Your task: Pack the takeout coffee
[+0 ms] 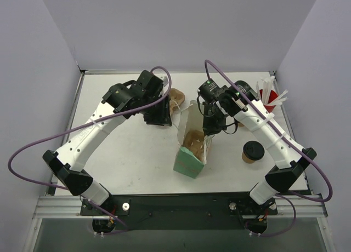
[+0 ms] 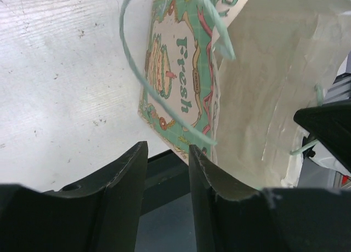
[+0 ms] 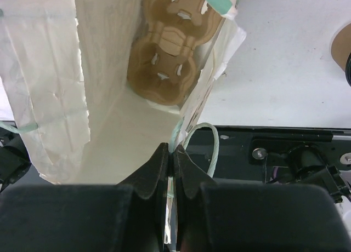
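Two pincers: one clamped, one apart, both working at the bag.
Right pincer (image 3: 171,150): fingers pressed together on the near rim of the bag (image 3: 109,137), with a thin strip of its paper caught between them. This looks meant to pull that wall outward so the mouth gapes.
Left pincer (image 2: 167,148): fingers apart with nothing between them, hanging over the printed green side of the bag. It is free for a pick.
Bag: stands on the desk (image 1: 137,153) between the two arms with its top open. Only one side is held, so a nudge could fold or tip it.
Carrier (image 3: 164,49): lies at the bottom of the bag with its wells facing up. No cup shows in them.
Coffee cup (image 1: 174,95): not packed yet. It is the lidded cup on the desk to the right of the bag. Something brown shows behind the bag, just beside the left arm's wrist; I cannot tell whether it is one piece or separate things right against each other or nearly so.
Lidded cup (image 1: 253,152): brown with a dark top, alone on the desk by the right forearm, apart from the bag.
Red cup (image 1: 269,101): holds white sticks at the far right of the desk.
Next step, as judged: the left pincer closes on the left side of the bag's mouth. The narrow mouth is the main risk.
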You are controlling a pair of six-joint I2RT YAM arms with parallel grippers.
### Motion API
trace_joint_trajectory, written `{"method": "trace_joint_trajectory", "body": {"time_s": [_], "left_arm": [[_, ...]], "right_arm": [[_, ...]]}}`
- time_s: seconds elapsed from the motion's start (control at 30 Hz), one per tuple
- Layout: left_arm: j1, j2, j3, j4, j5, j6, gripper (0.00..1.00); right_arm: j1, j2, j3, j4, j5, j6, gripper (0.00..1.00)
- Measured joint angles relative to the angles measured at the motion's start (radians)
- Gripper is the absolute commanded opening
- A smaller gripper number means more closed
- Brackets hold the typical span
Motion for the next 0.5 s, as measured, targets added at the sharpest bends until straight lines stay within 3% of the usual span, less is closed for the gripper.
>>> {"method": "trace_joint_trajectory", "body": {"time_s": [0.23,0.5], "left_arm": [[-0.017,-0.018,-0.017,0.019,0.028,0.049,0.46],[-0.039,-0.021,0.077,0.053,0.032,0.085,0.41]], "right_arm": [[-0.018,-0.001,-0.009,0.013,-0.011,-0.017,0.00],[-0.018,-0.001,-0.009,0.018,-0.013,-0.025,0.00]]}}
